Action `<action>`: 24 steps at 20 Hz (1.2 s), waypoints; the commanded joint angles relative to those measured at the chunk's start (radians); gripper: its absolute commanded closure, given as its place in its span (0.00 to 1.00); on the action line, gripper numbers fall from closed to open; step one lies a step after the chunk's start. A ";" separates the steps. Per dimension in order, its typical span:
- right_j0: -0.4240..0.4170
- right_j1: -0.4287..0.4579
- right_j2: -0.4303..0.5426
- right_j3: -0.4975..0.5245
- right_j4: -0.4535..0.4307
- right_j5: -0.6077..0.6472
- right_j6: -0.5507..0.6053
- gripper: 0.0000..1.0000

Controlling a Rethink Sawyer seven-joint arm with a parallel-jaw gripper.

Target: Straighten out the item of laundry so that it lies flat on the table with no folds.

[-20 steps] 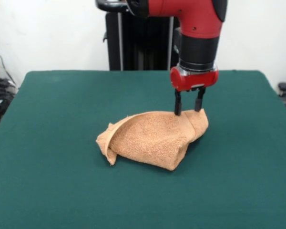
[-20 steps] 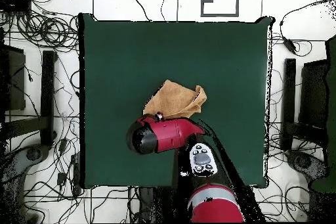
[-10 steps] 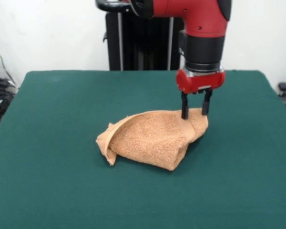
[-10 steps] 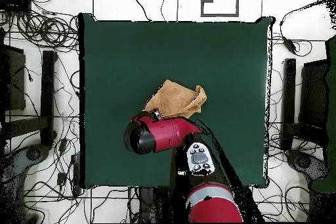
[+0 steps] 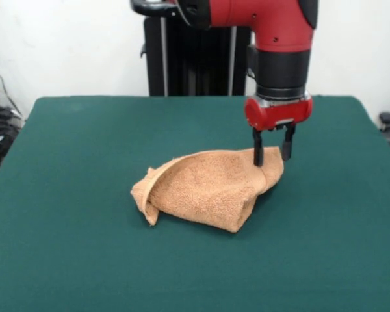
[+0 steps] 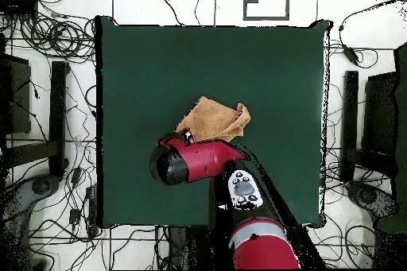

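Note:
The peach-orange towel (image 5: 208, 187) lies crumpled and folded over itself near the middle of the dark green table (image 5: 71, 247). One flap arches over the left part. It also shows in the overhead view (image 6: 216, 119). My gripper (image 5: 272, 156) hangs straight down at the towel's right end. Its two black fingers (image 5: 258, 155) are apart, one at the towel's upper right edge and one just past it. Nothing is held. In the overhead view the arm (image 6: 191, 161) covers the gripper and the towel's near-left corner.
The robot's black pedestal (image 5: 188, 58) stands behind the table's far edge. Cables and black stands (image 6: 56, 109) lie on the floor around the table in the overhead view.
My gripper has moved right along the towel's far edge and slightly lower, to the towel's right end. The towel has not moved.

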State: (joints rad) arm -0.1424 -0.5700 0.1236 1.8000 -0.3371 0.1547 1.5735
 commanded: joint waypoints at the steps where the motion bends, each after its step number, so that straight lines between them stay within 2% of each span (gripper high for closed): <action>1: 0.008 0.041 0.085 0.009 0.024 -0.044 0.157 0.00; 8: 0.053 0.070 0.021 -0.007 0.023 -0.028 0.171 0.00; 14: 0.055 0.092 0.015 -0.019 0.030 -0.041 0.178 0.00; 22: 0.089 0.120 -0.040 -0.029 0.016 -0.065 0.176 0.00; 24: 0.101 0.119 -0.057 -0.031 0.042 -0.054 0.199 0.00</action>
State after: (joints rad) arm -0.0907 -0.5118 0.0907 1.7952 -0.3357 0.1173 1.5735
